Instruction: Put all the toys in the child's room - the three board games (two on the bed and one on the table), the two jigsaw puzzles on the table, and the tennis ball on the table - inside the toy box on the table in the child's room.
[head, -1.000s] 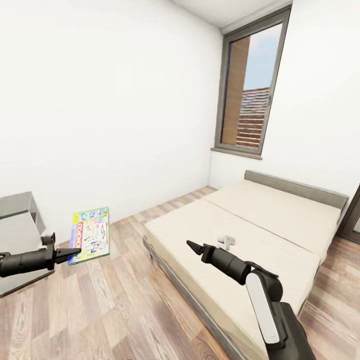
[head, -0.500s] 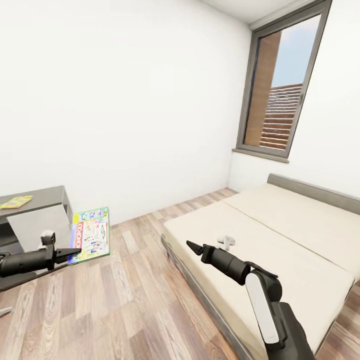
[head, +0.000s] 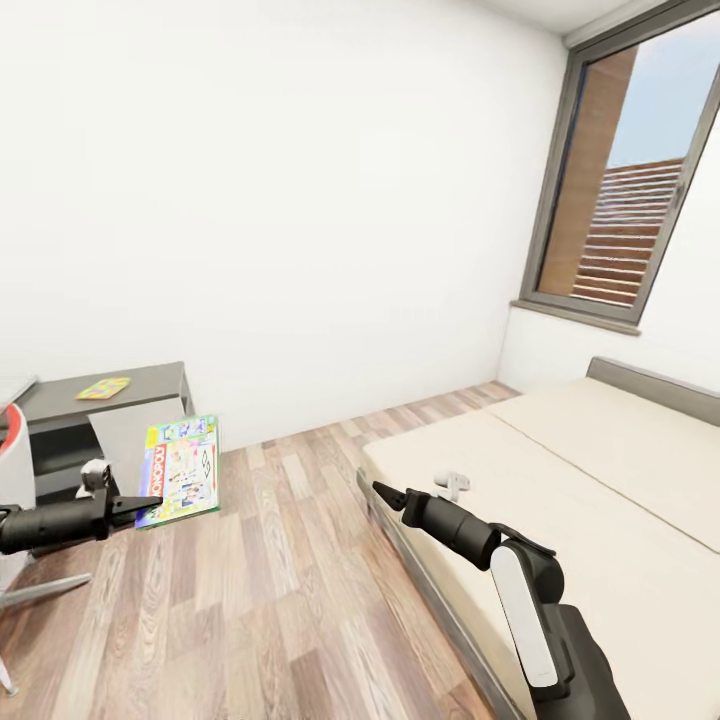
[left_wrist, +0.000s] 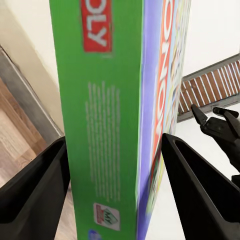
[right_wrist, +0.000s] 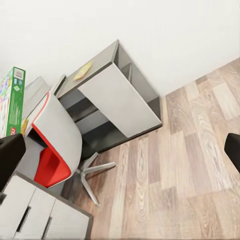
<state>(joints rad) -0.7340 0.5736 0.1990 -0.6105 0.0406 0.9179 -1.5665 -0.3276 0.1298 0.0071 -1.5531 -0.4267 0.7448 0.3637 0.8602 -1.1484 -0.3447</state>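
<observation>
My left gripper (head: 150, 503) is shut on a board game (head: 181, 470), a white-blue printed box with a green edge, held tilted over the wooden floor. In the left wrist view the box's green edge (left_wrist: 100, 125) stands between the two dark fingers (left_wrist: 31, 195). My right gripper (head: 383, 491) is open and holds nothing, out in front of the bed (head: 600, 480), whose beige mattress is bare where it shows. One jigsaw puzzle (head: 103, 388) lies on the low dark grey table (head: 150, 380), and this jigsaw puzzle (right_wrist: 82, 71) also appears in the right wrist view. The toy box and the tennis ball are out of view.
A red and white swivel chair (right_wrist: 55, 145) stands in front of the dark table, its star base on the floor. White drawers (right_wrist: 35, 215) are near it. A window (head: 640, 200) is in the right wall. Wooden floor (head: 280, 580) lies between bed and table.
The whole view has swung to the left: bed and window slid right, and the dark table, puzzle and chair came into view. Both arms keep their pose, and the game stays held.
</observation>
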